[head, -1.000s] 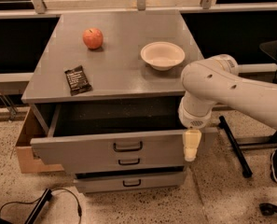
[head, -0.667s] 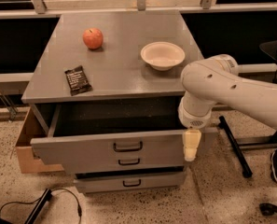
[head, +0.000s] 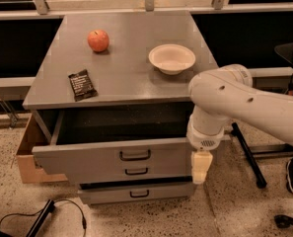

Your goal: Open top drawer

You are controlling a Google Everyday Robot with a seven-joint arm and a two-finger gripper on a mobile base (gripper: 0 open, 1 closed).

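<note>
The top drawer is sitting pulled out under the worktop. The gripper is hanging at its right front corner, and I cannot tell whether it is spread or pressed together. A dark snack packet is lying on top, its writing too small to read.

A lab, likely: terrazzo floor, grey drawer cabinet, loose cable, claw at its front.

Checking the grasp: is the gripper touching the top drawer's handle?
Apart. The camera view shows the gripper hanging at the right end of the top drawer front, with bare grey panel between it and the handle.
</note>
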